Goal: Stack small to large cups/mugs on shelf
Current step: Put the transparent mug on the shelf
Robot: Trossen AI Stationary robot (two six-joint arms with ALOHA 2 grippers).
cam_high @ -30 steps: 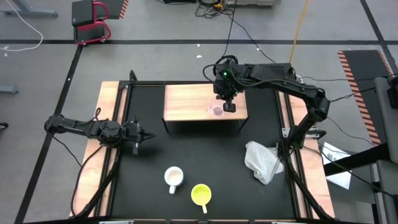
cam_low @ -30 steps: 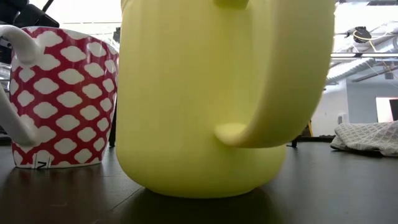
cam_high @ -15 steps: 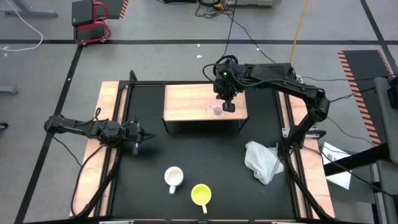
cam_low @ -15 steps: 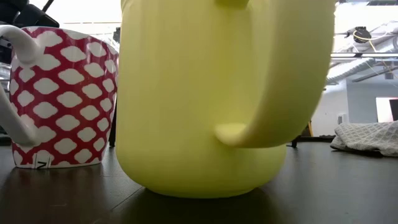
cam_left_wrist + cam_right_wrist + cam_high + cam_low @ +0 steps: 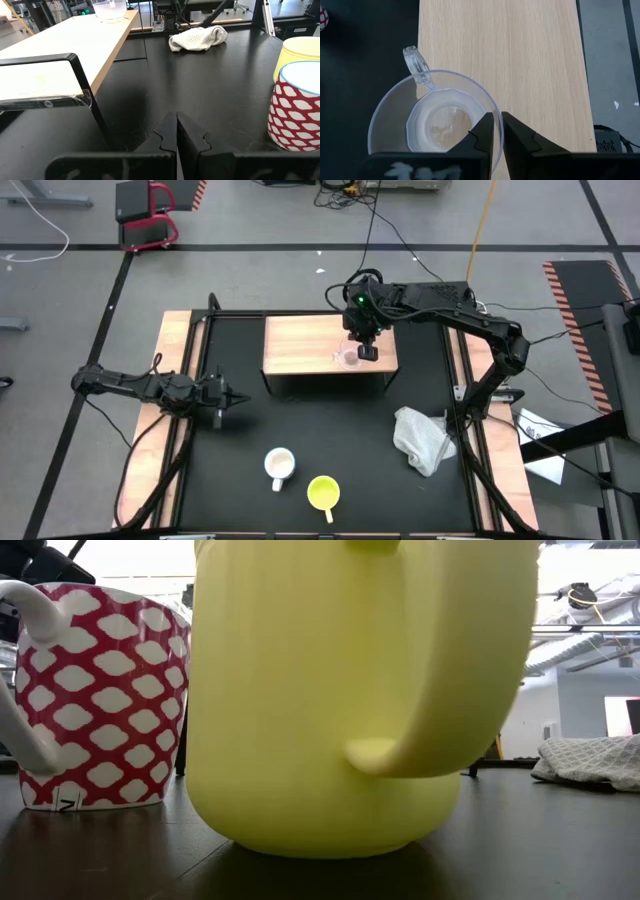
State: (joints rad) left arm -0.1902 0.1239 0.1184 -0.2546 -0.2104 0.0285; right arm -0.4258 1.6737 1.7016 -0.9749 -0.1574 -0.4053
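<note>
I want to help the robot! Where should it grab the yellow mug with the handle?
Probably the rim of the round yellow mug, from straight above. It stands upright and open-topped on the black table, handle toward the front edge, so one finger can slip inside on the free right side.

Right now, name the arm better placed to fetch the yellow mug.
Left. Its pincer is shut and free at the table's left edge. The right pincer is at the shelf, pinching the glass cup by its rim.
</note>
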